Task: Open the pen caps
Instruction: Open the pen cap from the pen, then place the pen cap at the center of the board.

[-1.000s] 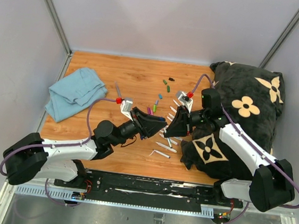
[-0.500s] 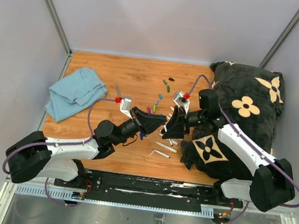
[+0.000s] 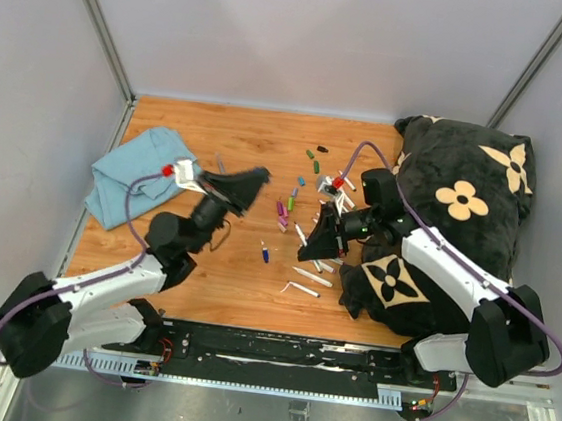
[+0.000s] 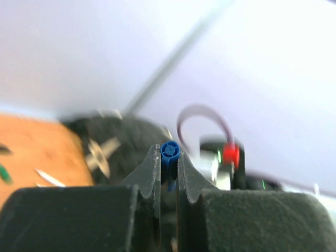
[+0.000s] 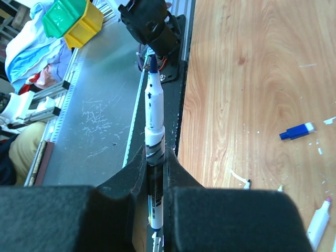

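**A:** State of the left claw (image 4: 168, 160)?

**B:** Pressed together on a blue cap (image 4: 170, 150). The cap sits between the two fingertips with its round open end poking out past them. No pen is in it.

**A:** Where is that claw?

**B:** It is lifted off the tabletop (image 3: 237, 291), just right of the crumpled blue cloth (image 3: 124, 169). It faces across toward the other arm and the black flower-print cushion (image 3: 438, 147).

**A:** And the right claw (image 5: 154, 157)?

**B:** Closed on a pen (image 5: 154, 126). It grips the white barrel around the middle, and the barrel runs straight out between the fingers. The dark blue tip is bare and points toward the near edge and the arm bases.

**A:** Location of the right claw?

**B:** It is well above the tabletop, just left of the cushion, over the white pens (image 3: 310, 274) scattered there.

**A:** Where are the rest of the caps?

**B:** The loose caps (image 3: 282, 211) lie on the wood between the two claws. The pink and purple ones are nearest the middle. Green, blue and a black one trail off toward the far edge.

**A:** Anything else?

**B:** One short blue piece (image 5: 296, 131) with a white end lies alone on the wood, apart from both claws. I cannot tell whether it is a cap or a stub.
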`<state>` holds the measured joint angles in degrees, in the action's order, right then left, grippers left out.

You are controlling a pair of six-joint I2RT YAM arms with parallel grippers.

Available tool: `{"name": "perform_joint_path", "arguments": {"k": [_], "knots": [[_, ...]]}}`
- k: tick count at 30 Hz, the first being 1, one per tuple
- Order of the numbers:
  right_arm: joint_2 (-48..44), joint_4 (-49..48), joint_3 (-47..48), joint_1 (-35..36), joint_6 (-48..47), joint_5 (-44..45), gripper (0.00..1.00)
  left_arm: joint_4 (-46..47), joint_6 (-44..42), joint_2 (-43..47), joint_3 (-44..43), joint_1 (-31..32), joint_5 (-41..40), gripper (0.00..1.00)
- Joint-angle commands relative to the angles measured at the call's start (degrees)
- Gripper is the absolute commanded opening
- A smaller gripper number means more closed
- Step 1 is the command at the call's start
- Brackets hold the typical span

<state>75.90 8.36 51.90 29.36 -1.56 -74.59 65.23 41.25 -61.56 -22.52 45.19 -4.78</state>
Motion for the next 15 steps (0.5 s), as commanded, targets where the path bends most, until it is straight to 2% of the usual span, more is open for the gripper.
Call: {"name": "perform_joint_path", "arguments": {"k": [1,3,5,8,11,15], "knots": [[2.9,2.5,1.5,1.6,-2.2,-3.7,0.01,-3.7,-0.2,5.7,-6.5,-11.2,-2.6,0.0],[3.0,2.9,1.5,2.0,-3.0,-2.9,0.01,-6.2,0.4,7.7,-7.8,-14.4,-0.8,0.0],[2.4,7.0,2.6,2.6,-7.7,0.7,0.01,-9.4,0.8,10.1,-7.7,-16.0,1.1,0.0],[1.4,17.3,4.9,5.9,-17.5,13.6,0.01,-17.7,1.1,14.5,-4.7,-16.1,1.9,0.0],[1.8,22.1,5.6,12.6,-24.5,28.1,0.01,-27.3,3.1,19.0,0.6,-16.1,1.9,0.0],[5.8,24.6,5.3,19.7,-26.2,39.4,0.01,-45.6,7.9,23.9,4.4,-16.1,0.9,0.0]]}}
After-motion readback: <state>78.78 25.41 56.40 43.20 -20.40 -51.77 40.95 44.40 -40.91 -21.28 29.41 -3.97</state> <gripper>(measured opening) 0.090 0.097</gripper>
